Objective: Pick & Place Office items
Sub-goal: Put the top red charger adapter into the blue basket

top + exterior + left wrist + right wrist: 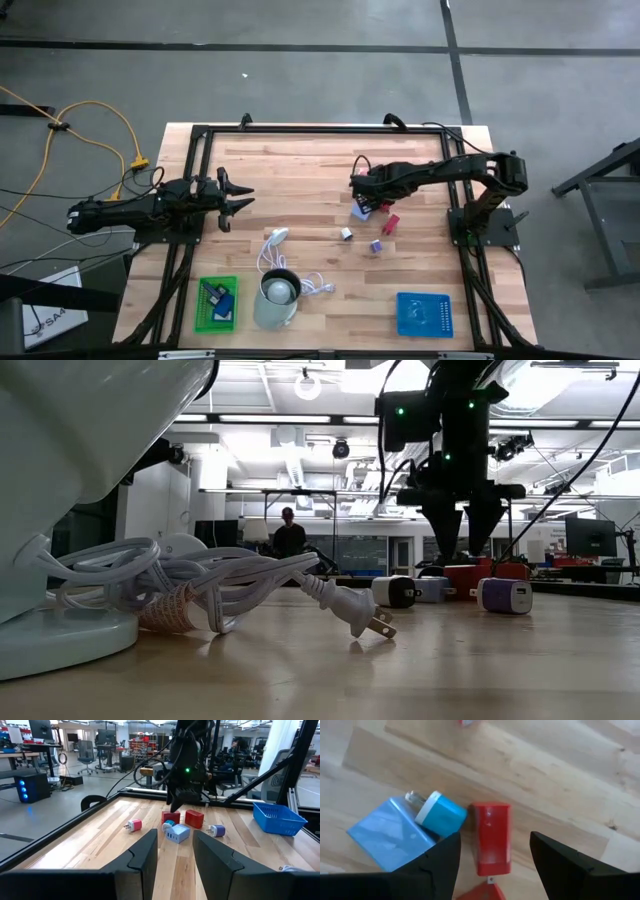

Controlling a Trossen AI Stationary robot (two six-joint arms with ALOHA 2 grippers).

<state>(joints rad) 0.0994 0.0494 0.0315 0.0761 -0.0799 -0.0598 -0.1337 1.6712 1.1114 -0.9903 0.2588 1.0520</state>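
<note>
Both sets of jaws stand apart and grip nothing. Left gripper point(238, 200) hangs at the table's left side, fingers point(146, 851) partly open, pointing right across the wooden table point(300, 160) toward the cluster of office items. At the near left edge, a green tray point(216, 303) already contains dark blue pieces. Just right of it stands a pale lamp point(277, 297), with a white coiled cable point(272, 250) running from it toward mid-table.

Right of centre lie the loose office items: a white piece point(346, 233) and a purple piece point(376, 245) nearer, a light blue block point(360, 210) with a cyan charger point(440, 814) touching it, and a red block point(491, 838) just beside the charger. A second red piece point(390, 223) lies slightly right. Right gripper point(357, 185) hovers directly above this group, its open fingers point(565, 862) straddling the red block from above, not touching it. A blue tray point(424, 313) sits at the near right
</note>
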